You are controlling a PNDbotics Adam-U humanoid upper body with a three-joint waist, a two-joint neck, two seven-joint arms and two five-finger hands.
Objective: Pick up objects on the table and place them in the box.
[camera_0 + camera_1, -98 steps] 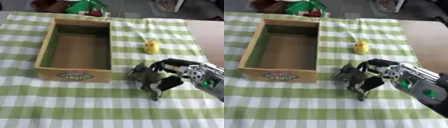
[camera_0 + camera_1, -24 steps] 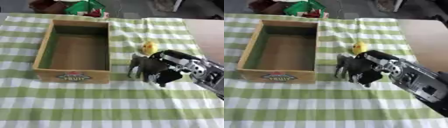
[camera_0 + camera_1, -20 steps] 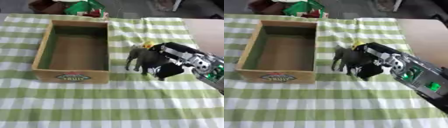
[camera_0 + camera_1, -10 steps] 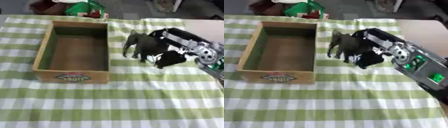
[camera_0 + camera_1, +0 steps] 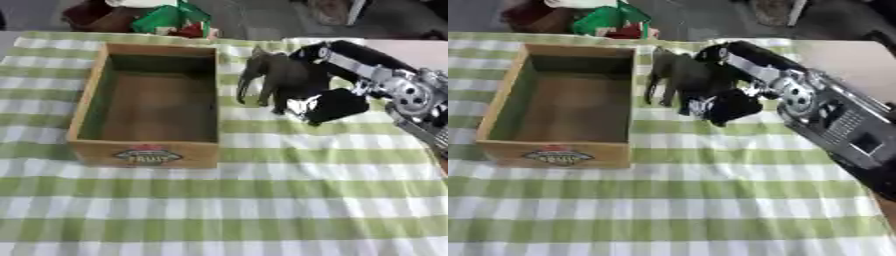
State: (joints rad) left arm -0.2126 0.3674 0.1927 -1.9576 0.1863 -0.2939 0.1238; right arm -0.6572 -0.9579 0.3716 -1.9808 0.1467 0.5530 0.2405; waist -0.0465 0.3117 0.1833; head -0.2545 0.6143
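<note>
My right hand (image 5: 328,100) is shut on a grey toy elephant (image 5: 278,77) and holds it in the air just right of the wooden box (image 5: 87,97), its trunk pointing down toward the box's right wall. The box is open on top, shows a fruit label on its front, and has nothing inside. The small yellow toy seen on the cloth before is hidden behind my hand and arm. My left hand shows in no view.
A green and white checked cloth (image 5: 227,210) covers the table. Beyond the box's far edge lie a green and red bundle (image 5: 175,17) and a dark object (image 5: 92,17). Bare tabletop (image 5: 842,57) shows at the right.
My right hand closed on the elephant on the cloth, lifted it and carried it up and left toward the box. The yellow toy went out of sight behind the arm.
</note>
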